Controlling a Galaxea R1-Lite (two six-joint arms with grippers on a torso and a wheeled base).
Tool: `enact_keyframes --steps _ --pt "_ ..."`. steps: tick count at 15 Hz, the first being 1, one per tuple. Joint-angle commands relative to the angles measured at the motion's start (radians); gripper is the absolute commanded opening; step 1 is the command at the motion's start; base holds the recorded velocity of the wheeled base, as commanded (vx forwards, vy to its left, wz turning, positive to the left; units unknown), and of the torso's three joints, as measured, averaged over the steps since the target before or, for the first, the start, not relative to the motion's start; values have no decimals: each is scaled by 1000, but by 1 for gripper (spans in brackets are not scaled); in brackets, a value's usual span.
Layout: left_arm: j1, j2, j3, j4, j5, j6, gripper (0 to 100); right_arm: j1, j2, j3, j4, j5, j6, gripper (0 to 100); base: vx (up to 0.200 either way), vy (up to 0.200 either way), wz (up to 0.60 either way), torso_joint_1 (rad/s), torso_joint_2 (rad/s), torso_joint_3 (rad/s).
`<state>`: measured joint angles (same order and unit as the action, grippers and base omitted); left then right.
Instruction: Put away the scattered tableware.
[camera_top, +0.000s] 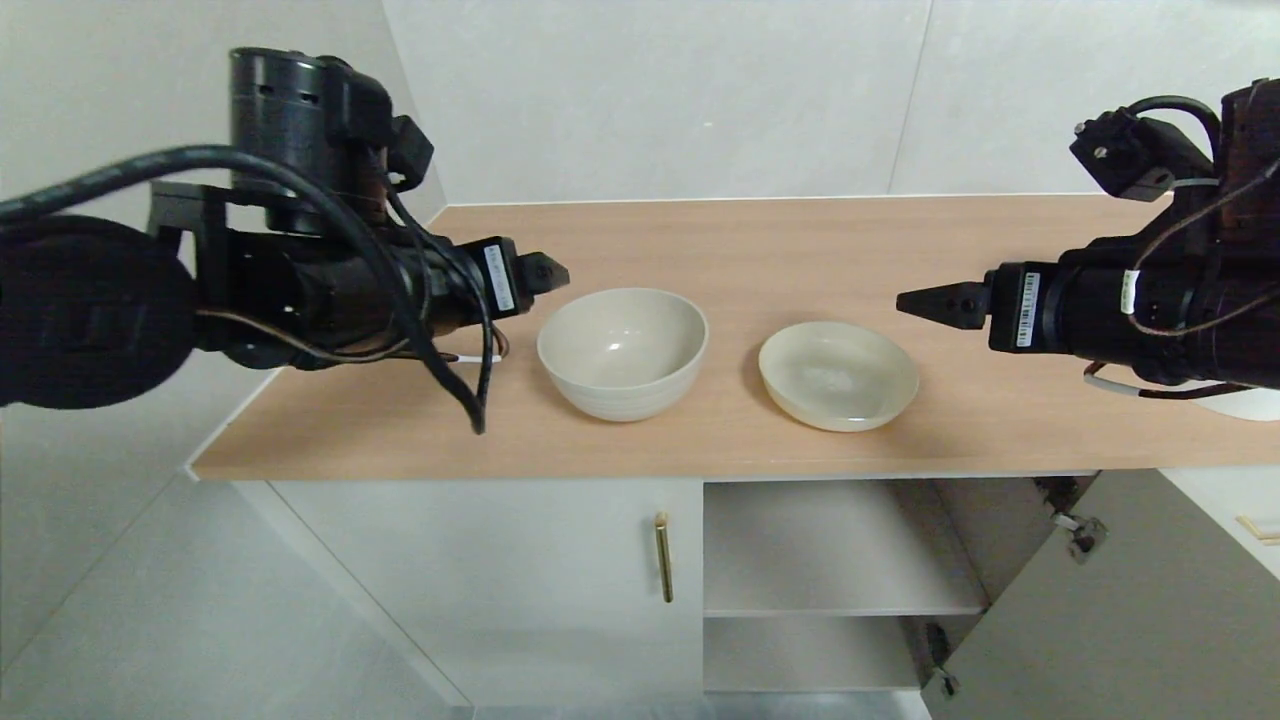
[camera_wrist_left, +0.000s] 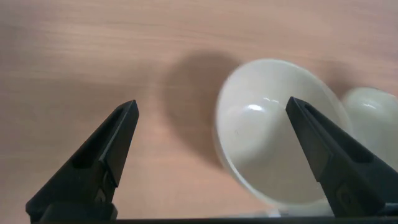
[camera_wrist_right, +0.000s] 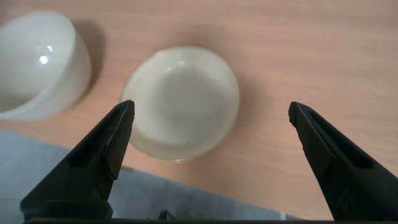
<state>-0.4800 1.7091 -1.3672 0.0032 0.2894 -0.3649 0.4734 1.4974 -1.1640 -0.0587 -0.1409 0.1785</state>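
A deep white bowl (camera_top: 622, 350) (camera_wrist_left: 277, 130) (camera_wrist_right: 37, 65) sits near the middle of the wooden counter (camera_top: 800, 240). To its right lies a shallow cream dish (camera_top: 838, 374) (camera_wrist_right: 183, 102) (camera_wrist_left: 373, 109). My left gripper (camera_top: 548, 272) (camera_wrist_left: 211, 112) hovers open above the counter, just left of the deep bowl's rim. On the other side, my right gripper (camera_top: 915, 303) (camera_wrist_right: 208, 115) hangs open just right of the shallow dish and above it. Neither gripper holds anything.
Below the counter an open cabinet (camera_top: 830, 570) shows two bare shelves, its door (camera_top: 1090, 610) swung out to the right. A closed door with a brass handle (camera_top: 663, 556) is to its left. A white object (camera_top: 1240, 402) peeks out at the counter's right edge.
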Motion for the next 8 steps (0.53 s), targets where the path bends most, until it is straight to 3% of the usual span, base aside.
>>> enact_keyframes --steps 1,8 --pt "-9 83 2 -25 24 4 100 1 3 6 -3 0 -1 100 0 0 0 0 0 0" --pt "-12 106 11 -23 22 4 100 1 6 6 -3 0 -1 100 0 0 0 0 0 0"
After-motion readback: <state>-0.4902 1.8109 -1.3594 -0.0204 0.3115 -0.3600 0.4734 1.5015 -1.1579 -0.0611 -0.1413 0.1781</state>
